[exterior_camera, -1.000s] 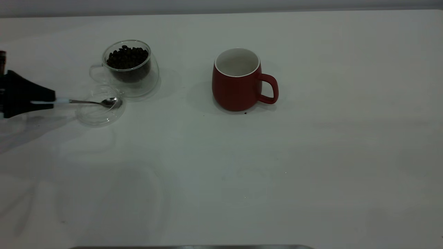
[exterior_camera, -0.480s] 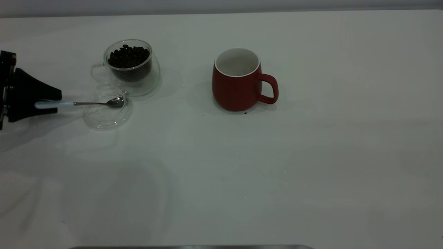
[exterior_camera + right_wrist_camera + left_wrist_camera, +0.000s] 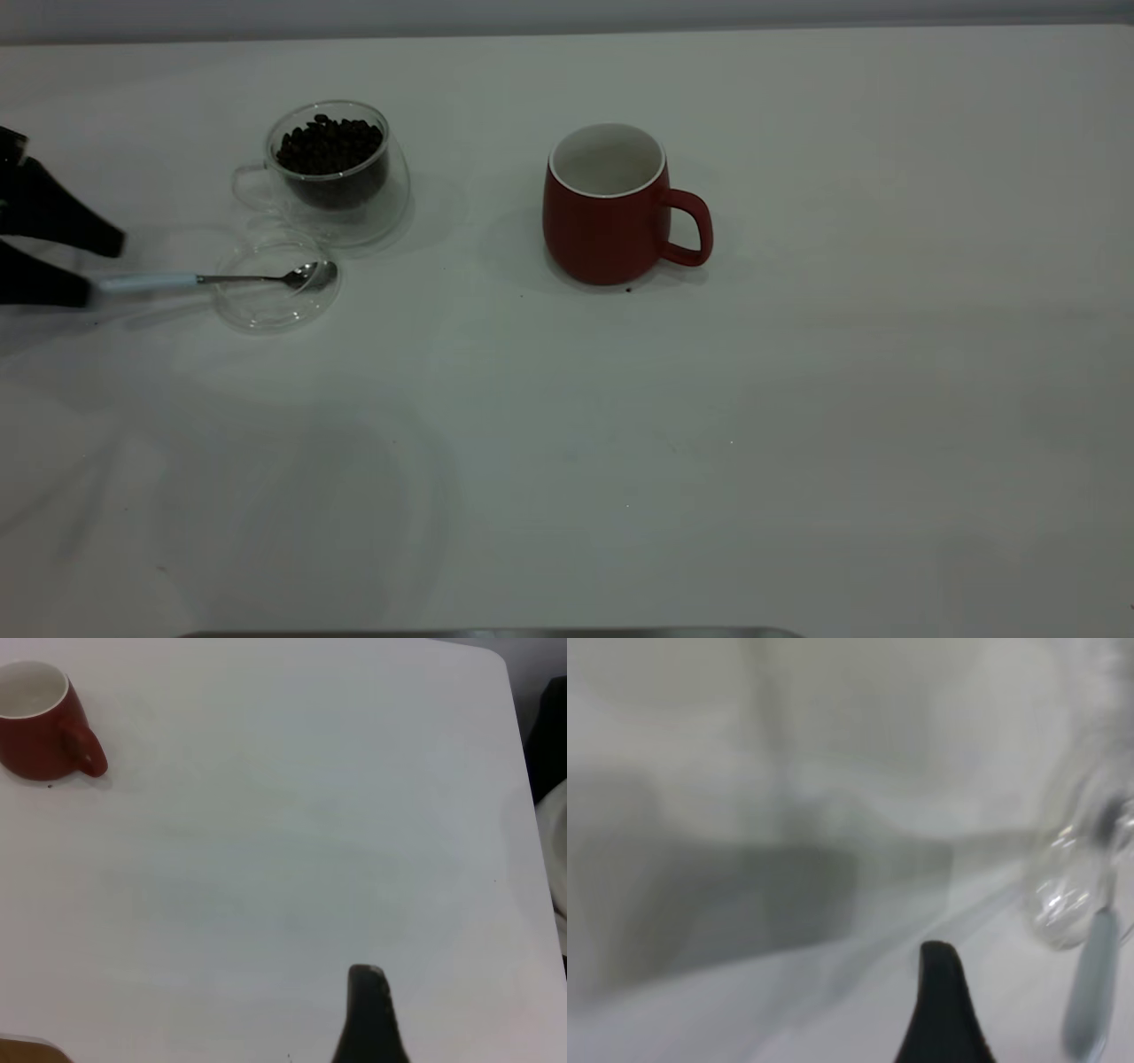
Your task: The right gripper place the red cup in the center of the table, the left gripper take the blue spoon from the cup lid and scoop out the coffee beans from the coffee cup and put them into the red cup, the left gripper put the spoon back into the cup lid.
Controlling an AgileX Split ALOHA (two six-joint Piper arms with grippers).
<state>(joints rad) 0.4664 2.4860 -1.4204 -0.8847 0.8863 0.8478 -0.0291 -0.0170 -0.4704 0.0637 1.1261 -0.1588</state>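
The red cup (image 3: 607, 208) stands upright near the table's (image 3: 620, 425) middle, handle to the right, white inside; it also shows in the right wrist view (image 3: 40, 722). The coffee cup (image 3: 337, 173) holds coffee beans (image 3: 330, 146) at the back left. The cup lid (image 3: 276, 292) lies in front of it. The blue spoon (image 3: 204, 280) rests with its bowl in the lid and its pale handle (image 3: 1091, 992) out on the table. My left gripper (image 3: 102, 266) is open at the left edge, its lower fingertip at the handle's end. My right gripper (image 3: 461, 1028) is open, far from the cup.
A dark crumb (image 3: 628, 289) lies at the red cup's base. A grey strip (image 3: 487, 633) runs along the table's near edge. The table's corner and a dark shape (image 3: 549, 735) show in the right wrist view.
My left gripper was shut on the spoon's handle; it has opened and drawn back left. The spoon now lies lower, bowl in the lid. The lid and coffee cup shifted slightly right.
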